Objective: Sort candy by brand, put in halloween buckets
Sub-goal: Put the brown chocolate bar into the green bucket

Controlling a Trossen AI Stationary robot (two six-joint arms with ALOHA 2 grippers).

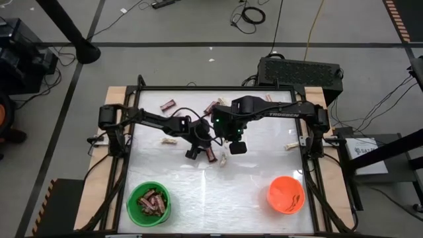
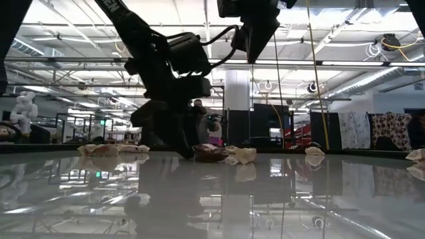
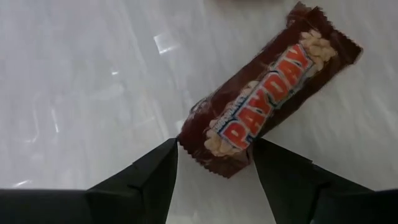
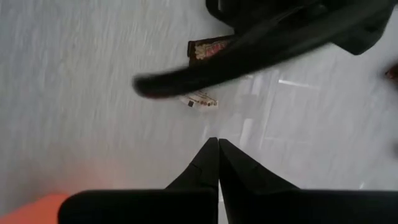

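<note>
Where left hand (image 3: 214, 168) open: "PAYDAY" bar (image 3: 267, 93).

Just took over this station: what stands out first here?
The left gripper is open around a dark PayDay bar at the table's middle. The right gripper hangs shut just beside it. The green bucket already holds brown bars; the orange bucket sits front right.
</note>
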